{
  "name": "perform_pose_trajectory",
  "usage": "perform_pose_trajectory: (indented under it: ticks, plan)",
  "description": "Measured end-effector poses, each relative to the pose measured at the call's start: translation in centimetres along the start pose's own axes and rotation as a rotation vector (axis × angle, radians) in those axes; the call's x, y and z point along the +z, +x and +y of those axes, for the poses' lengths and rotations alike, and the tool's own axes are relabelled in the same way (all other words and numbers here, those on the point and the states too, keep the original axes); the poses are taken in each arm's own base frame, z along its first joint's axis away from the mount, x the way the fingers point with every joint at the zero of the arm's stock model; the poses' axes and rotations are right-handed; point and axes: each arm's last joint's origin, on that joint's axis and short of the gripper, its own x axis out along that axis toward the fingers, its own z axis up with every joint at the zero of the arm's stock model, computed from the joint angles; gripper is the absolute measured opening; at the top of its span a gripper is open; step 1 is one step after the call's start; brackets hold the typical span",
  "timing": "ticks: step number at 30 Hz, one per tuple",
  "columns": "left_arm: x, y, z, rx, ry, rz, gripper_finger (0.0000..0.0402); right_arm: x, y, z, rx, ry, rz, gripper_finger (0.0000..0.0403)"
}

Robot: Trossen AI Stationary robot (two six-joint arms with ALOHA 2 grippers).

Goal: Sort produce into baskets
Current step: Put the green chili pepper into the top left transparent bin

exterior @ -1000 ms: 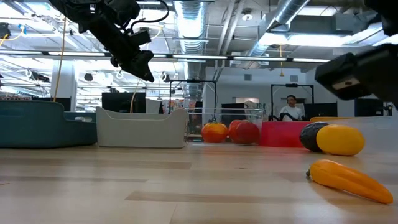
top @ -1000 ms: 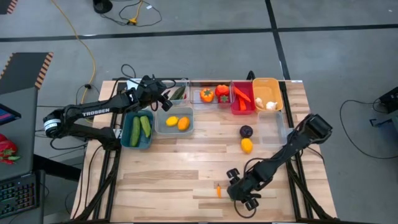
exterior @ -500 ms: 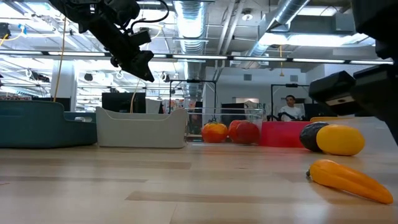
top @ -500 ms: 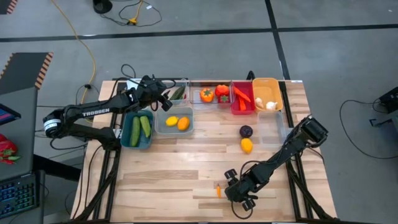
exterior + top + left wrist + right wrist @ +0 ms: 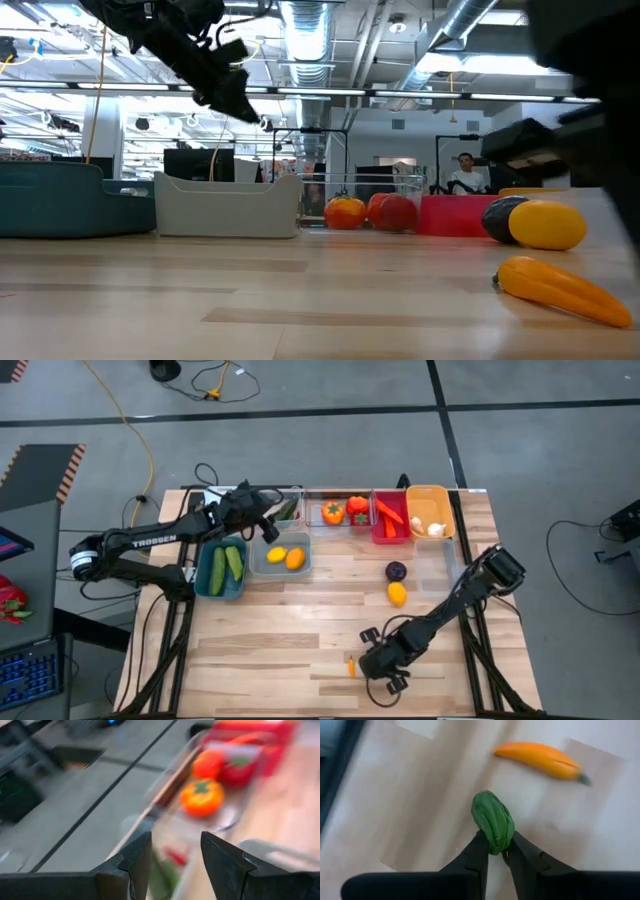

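My right gripper (image 5: 496,846) is near the table's front edge, shut on a small green ribbed vegetable (image 5: 493,821). In the high view my right gripper (image 5: 371,664) hides that vegetable. An orange chili pepper lies on the wood just beyond it. My left gripper (image 5: 176,851) hangs open and empty above the far-left baskets; in the high view my left gripper (image 5: 267,524) is over the clear basket (image 5: 287,510), which holds a cucumber. A purple ball (image 5: 396,571) and a yellow lemon (image 5: 397,594) lie loose on the table. My right gripper pinches the green vegetable's near end (image 5: 495,841) between its two fingers (image 5: 479,851). The fingers slant down from above. The rest of the vegetable sticks out past the fingertips toward the chili pepper. I cannot tell whether it rests on the wood.
Along the far edge stand a teal basket (image 5: 206,570) with two cucumbers, a grey-blue one (image 5: 281,569) with lemons, a clear one (image 5: 340,523) with peppers, a red one (image 5: 389,538) and an orange one (image 5: 430,492) with garlic. A clear basket (image 5: 440,565) stands at the right. Bare wood lies front left.
My right gripper has moved a little toward the table's left edge and down, closer to the chili pepper. My left gripper has tipped slightly above the far-left baskets without leaving its place.
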Motion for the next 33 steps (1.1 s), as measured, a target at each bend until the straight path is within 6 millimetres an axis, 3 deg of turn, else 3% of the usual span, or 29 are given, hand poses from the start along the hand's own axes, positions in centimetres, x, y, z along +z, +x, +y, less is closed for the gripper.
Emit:
perform_pose_trajectory:
  ticks: [11, 23, 33]
  plan:
    - [2.2, -1.8, -5.0, -0.33, 0.14, -0.253, 0.0158, 4.0, -4.2, -5.6, -0.22, -0.028, 0.029, 0.0089]
    - [2.0, -5.4, -11.1, -0.564, 0.232, -0.303, 0.0158, 5.6, -6.8, -13.0, -0.437, 0.153, -0.08, 0.0089]
    - [1.0, -7.2, -13.5, -0.585, 0.245, -0.237, 0.0158, 7.6, -8.0, -15.9, -0.488, 0.216, -0.346, 0.0089]
